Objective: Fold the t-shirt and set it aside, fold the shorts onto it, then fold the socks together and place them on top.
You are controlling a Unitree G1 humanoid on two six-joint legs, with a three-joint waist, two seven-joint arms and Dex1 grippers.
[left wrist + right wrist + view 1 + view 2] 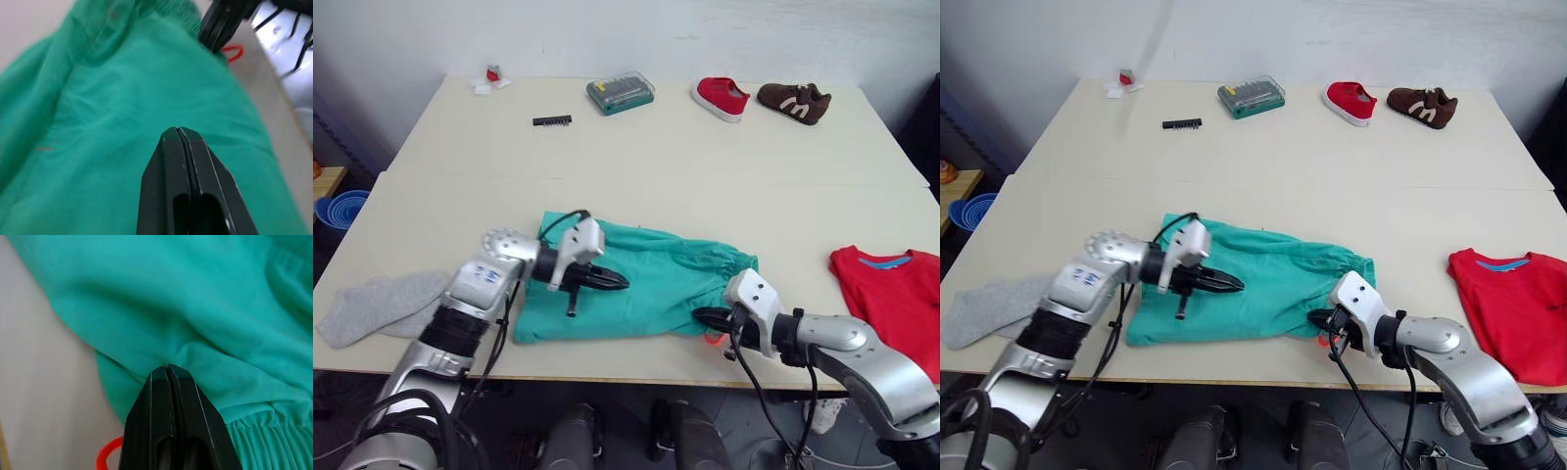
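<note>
Shorts [646, 279], the biggest item, lie flattened near the table's [705, 157] front edge, so the shorts-folding step looks to be in hand, while the t-shirt [896, 299] sits well apart at the right end, seemingly already set aside, and the socks [382, 305] wait at the left end. Left gripper [617, 281] hovers over the teal cloth with fingers pressed together on nothing; right gripper [703, 317] sits at the waistband corner by the orange-red drawstring [108, 455], fingers likewise together, apparently empty. Next, I judge, both must open, pinch an edge and fold or carry it toward the t-shirt.
</note>
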